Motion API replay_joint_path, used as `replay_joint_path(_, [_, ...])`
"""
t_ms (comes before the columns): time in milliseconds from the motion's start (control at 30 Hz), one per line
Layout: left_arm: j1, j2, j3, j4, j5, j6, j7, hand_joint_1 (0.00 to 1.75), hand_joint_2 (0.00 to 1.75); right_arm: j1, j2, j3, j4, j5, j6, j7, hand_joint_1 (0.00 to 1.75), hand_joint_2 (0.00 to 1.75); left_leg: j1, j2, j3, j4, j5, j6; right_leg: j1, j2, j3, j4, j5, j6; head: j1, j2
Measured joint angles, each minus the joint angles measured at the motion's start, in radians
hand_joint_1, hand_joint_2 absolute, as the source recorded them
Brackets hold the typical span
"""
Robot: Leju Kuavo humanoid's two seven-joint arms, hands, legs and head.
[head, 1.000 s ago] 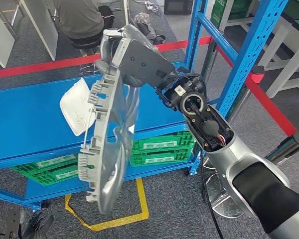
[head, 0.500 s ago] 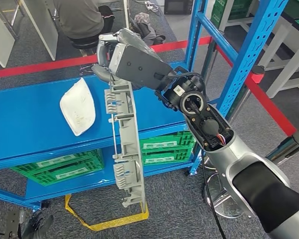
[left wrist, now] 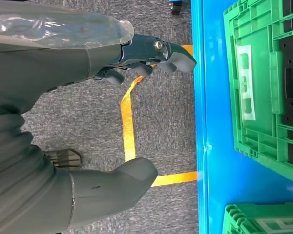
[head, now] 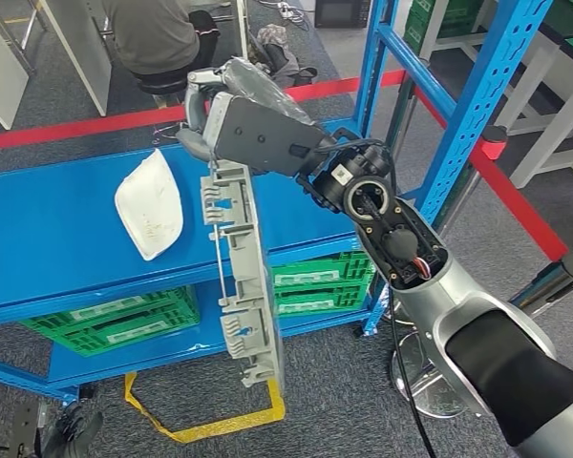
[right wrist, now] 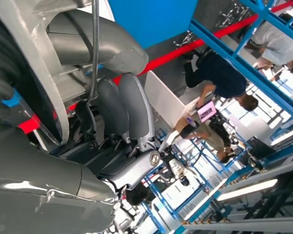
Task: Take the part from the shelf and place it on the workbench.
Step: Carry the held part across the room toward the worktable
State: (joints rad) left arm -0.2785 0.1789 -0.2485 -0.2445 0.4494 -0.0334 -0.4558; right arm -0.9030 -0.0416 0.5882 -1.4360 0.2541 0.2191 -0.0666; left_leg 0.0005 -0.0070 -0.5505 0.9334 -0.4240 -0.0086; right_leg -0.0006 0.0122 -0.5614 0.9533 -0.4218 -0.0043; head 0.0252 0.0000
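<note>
Your right hand (head: 219, 114) grips the part (head: 242, 277), hanging clear of the shelf (head: 53, 239) (left hand (left wrist: 137, 112) spread, holding nothing), so placing it on the workbench remains.

- Part (head: 242, 272): long, curved grey plastic moulding with clip tabs along its edge. Hangs edge-on, near vertical, gripped at its upper end, in front of the blue shelf (head: 60, 224).

The right hand (head: 222, 114) covers the top end of the grey part (head: 242, 277), so the grip itself is hard to see. The part hides a strip of the blue shelf (head: 60, 229) behind it. A seated person (head: 154, 33) is cut off by the top edge.
</note>
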Motion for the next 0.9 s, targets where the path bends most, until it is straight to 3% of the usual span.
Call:
replay_joint_path(333, [-0.001, -0.001, 0.008, 0.0, -0.011, -0.005, 0.003, 0.0, 1.75, 0.0, 0.0, -0.001, 0.021, 0.024, 0.0, -0.012, 1.75, 1.75, 0.0, 0.0, 0.0, 0.0, 0.0, 0.0, 0.0, 0.0, 0.0, 0.0, 0.0, 0.0, 0.0, 0.0])
replay_joint_path(500, [-0.007, 0.0, 0.009, 0.0, -0.02, -0.009, 0.009, 0.0, 1.75, 0.0, 0.0, -0.003, 0.032, 0.037, -0.005, -0.014, 1.75, 1.75, -0.002, 0.0, -0.003, 0.004, -0.002, 0.009, -0.003, 0.0, 0.001, -0.005, 0.003, 0.007, -0.003, 0.0])
replay_joint_path(567, [-0.011, -0.001, 0.009, 0.0, -0.022, -0.009, 0.011, 0.0, 1.75, -0.001, 0.0, -0.006, 0.033, 0.038, -0.007, -0.013, 1.75, 1.75, 0.006, 0.002, 0.006, -0.011, 0.004, 0.014, -0.001, -0.001, -0.004, 0.004, -0.006, 0.011, -0.002, 0.0])
replay_joint_path(633, [-0.015, -0.003, 0.009, 0.0, -0.023, -0.009, 0.013, 0.0, 1.75, -0.003, 0.0, -0.01, 0.035, 0.038, -0.008, -0.012, 1.75, 1.75, 0.015, 0.005, 0.017, -0.025, 0.01, 0.02, -0.001, -0.002, -0.041, 0.082, -0.048, 0.018, 0.005, 0.0])
replay_joint_path(700, [-0.017, -0.005, 0.009, 0.0, -0.023, -0.009, 0.014, 0.0, 1.75, -0.003, 0.0, -0.014, 0.037, 0.037, -0.008, -0.011, 1.75, 1.75, 0.016, 0.006, 0.019, -0.025, 0.008, 0.021, -0.006, -0.003, -0.112, 0.226, -0.103, 0.025, 0.012, 0.0])
replay_joint_path(733, [-0.016, -0.006, 0.009, 0.0, -0.023, -0.01, 0.015, 0.0, 1.75, -0.001, 0.0, -0.014, 0.039, 0.037, -0.009, -0.01, 1.75, 1.75, 0.018, 0.006, 0.02, -0.025, 0.007, 0.02, -0.01, -0.004, -0.141, 0.279, -0.114, 0.029, 0.015, 0.0])
replay_joint_path(767, [-0.016, -0.007, 0.009, 0.0, -0.024, -0.01, 0.015, 0.0, 1.75, 0.001, 0.0, -0.015, 0.04, 0.038, -0.009, -0.009, 1.75, 1.75, 0.02, 0.005, 0.022, -0.024, 0.004, 0.017, -0.015, -0.004, -0.155, 0.296, -0.106, 0.032, 0.017, 0.0])
replay_joint_path(800, [-0.015, -0.008, 0.009, 0.0, -0.025, -0.01, 0.015, 0.0, 1.75, 0.002, 0.0, -0.015, 0.041, 0.039, -0.009, -0.008, 1.75, 1.75, 0.023, 0.004, 0.024, -0.021, 0.0, 0.012, -0.019, -0.005, -0.147, 0.269, -0.078, 0.036, 0.02, 0.0])
replay_joint_path(867, [-0.016, -0.009, 0.009, 0.0, -0.027, -0.01, 0.015, 0.0, 1.75, 0.002, 0.0, -0.018, 0.043, 0.04, -0.009, -0.007, 1.75, 1.75, 0.029, 0.001, 0.03, -0.011, -0.013, -0.001, -0.026, -0.006, -0.092, 0.138, -0.004, 0.044, 0.025, 0.0])
replay_joint_path(900, [-0.017, -0.01, 0.01, 0.0, -0.028, -0.01, 0.016, 0.0, 1.75, 0.001, 0.0, -0.02, 0.043, 0.04, -0.009, -0.006, 1.75, 1.75, 0.029, 0.0, 0.03, -0.003, -0.02, -0.008, -0.027, -0.004, -0.062, 0.078, 0.015, 0.045, 0.028, 0.0])
